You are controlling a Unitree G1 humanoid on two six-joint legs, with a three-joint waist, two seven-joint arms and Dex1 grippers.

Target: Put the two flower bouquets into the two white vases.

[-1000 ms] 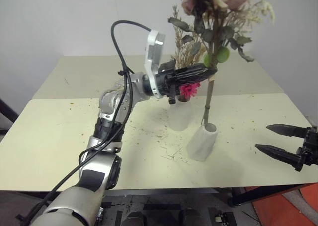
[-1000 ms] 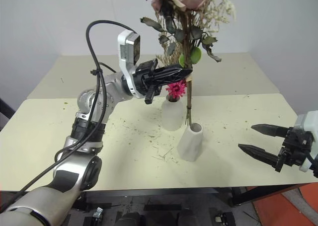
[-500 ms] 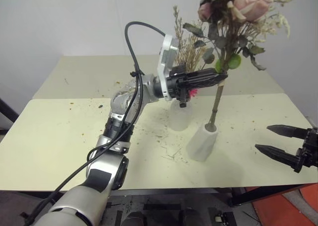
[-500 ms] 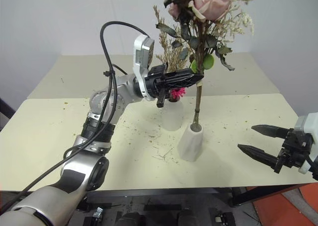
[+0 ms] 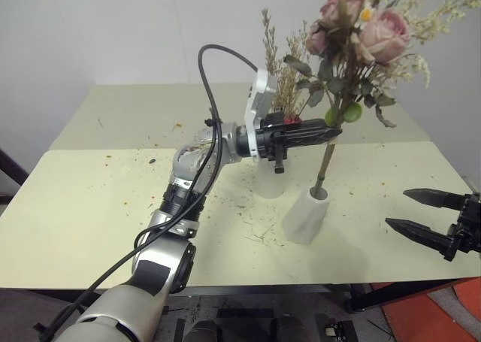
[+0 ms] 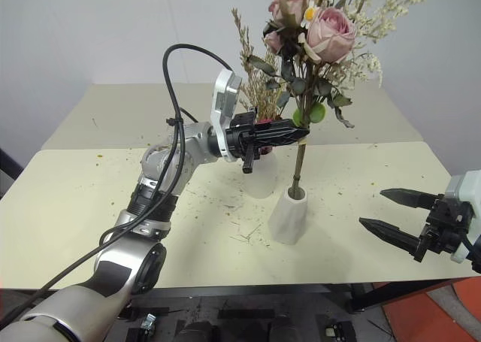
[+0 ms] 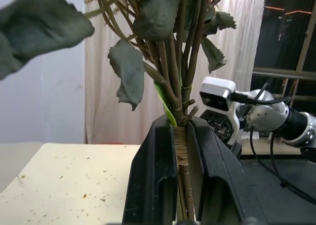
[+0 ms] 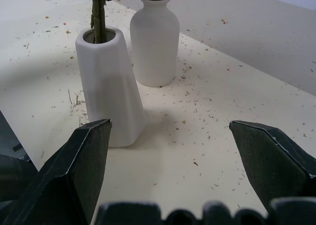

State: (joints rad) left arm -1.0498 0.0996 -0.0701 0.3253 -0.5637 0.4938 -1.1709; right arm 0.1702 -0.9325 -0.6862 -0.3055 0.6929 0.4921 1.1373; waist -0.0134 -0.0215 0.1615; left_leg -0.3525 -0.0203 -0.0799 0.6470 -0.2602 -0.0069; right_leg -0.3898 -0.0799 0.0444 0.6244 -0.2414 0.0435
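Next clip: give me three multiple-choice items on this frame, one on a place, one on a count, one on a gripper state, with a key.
1. Where are the stems of the rose bouquet?
A. Lying flat on the table
B. In the mouth of the tapered vase
C. In the bottle vase

2. How many white vases stand on the table?
A. One
B. Two
C. Three

3. How is the left gripper?
A. Shut on the rose bouquet's stems
B. Open above the table
C. Shut on a vase

Key: 1 B, the stems run down into the tapered vase's opening. 2 B, the tapered vase and the bottle vase with the dried grasses stand side by side. 3 A, the left wrist view shows both fingers pressed against the bound stems; the right gripper is open, off to the side.
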